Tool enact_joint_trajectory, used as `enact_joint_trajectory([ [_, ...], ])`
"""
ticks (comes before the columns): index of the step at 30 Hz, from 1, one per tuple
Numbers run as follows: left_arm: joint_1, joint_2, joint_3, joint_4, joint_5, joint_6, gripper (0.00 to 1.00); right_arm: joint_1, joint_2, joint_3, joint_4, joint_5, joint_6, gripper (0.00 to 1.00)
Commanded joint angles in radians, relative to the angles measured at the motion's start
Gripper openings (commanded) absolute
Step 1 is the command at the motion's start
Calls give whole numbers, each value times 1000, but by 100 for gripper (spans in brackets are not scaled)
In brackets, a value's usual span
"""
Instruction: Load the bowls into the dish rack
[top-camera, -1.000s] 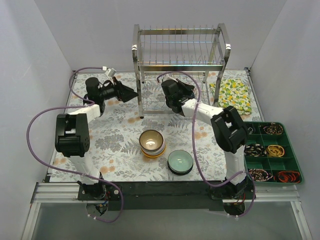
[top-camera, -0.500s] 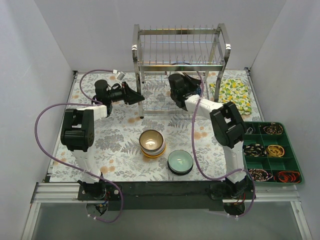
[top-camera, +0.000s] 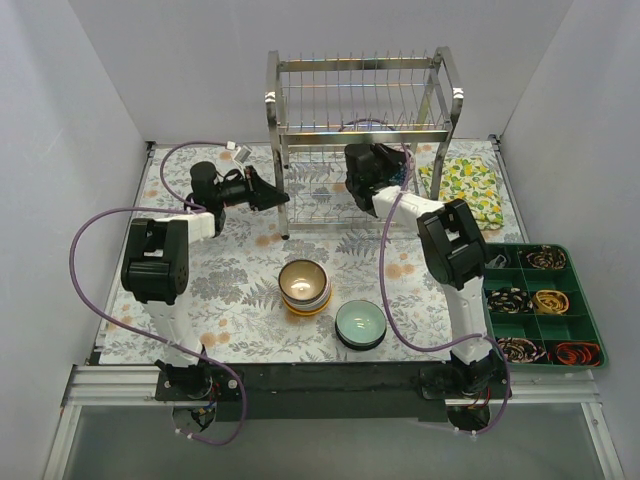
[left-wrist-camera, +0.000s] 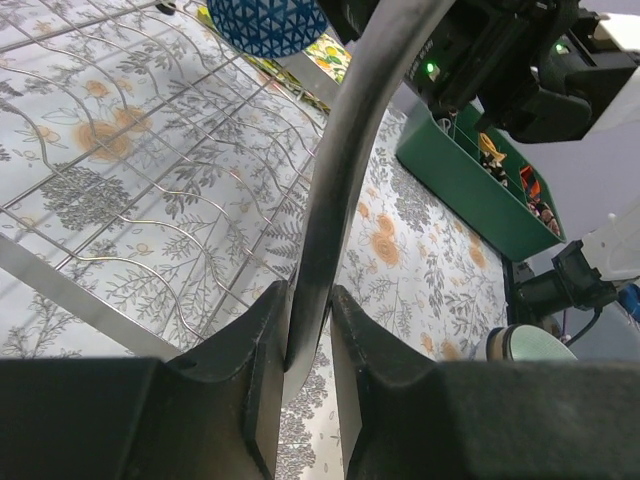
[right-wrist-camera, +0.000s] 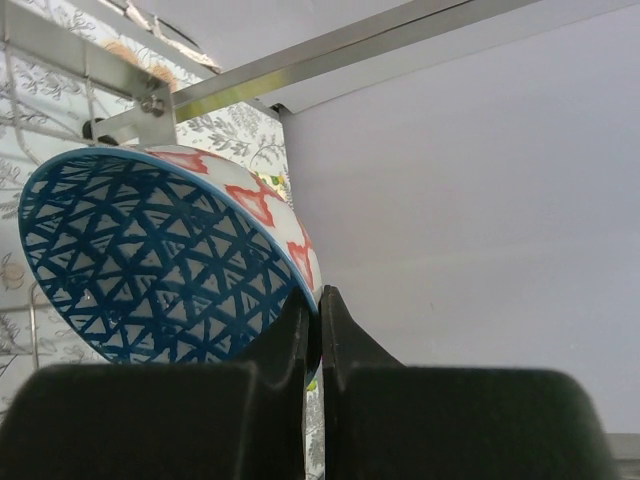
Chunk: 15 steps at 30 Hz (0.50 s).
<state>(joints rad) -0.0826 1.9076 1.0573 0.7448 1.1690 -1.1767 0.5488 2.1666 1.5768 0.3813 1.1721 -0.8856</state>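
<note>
One blue-patterned bowl (right-wrist-camera: 160, 260) hangs rim-pinched in right pincer (right-wrist-camera: 313, 312) inside dish rack (top-camera: 360, 128).

A blue-latticed round ceramic bowl (right-wrist-camera: 150, 260) with red and white outside, shiny silver steel wire dish rack (top-camera: 360, 120), counter (top-camera: 230, 290) printed with grey leaves and orange flowers, brown-glazed round bowl (top-camera: 304, 277), pale green round bowl (top-camera: 359, 320), yellow lemon-print cloth (top-camera: 462, 188), dark green compartment tray (top-camera: 580, 322)

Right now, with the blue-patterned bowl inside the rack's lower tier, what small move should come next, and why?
Probably ease the blue-patterned bowl down onto the lower wires of the dish rack. The right tool pinches its rim, holding it tilted, while the left tool clamps a rack post.
</note>
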Motion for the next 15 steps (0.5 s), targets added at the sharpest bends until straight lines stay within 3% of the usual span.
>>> enact_joint_trajectory([
  [1, -43, -87, -43, -8, 41, -3, 15, -19, 1, 61, 174, 38, -48, 1],
  [9, -72, -117, -60, -79, 46, 26, 17, -26, 70, 134, 245, 38, -111, 1],
  [15, -72, -113, -77, -104, 27, 54, 28, -53, 96, 150, 248, 37, -111, 1],
])
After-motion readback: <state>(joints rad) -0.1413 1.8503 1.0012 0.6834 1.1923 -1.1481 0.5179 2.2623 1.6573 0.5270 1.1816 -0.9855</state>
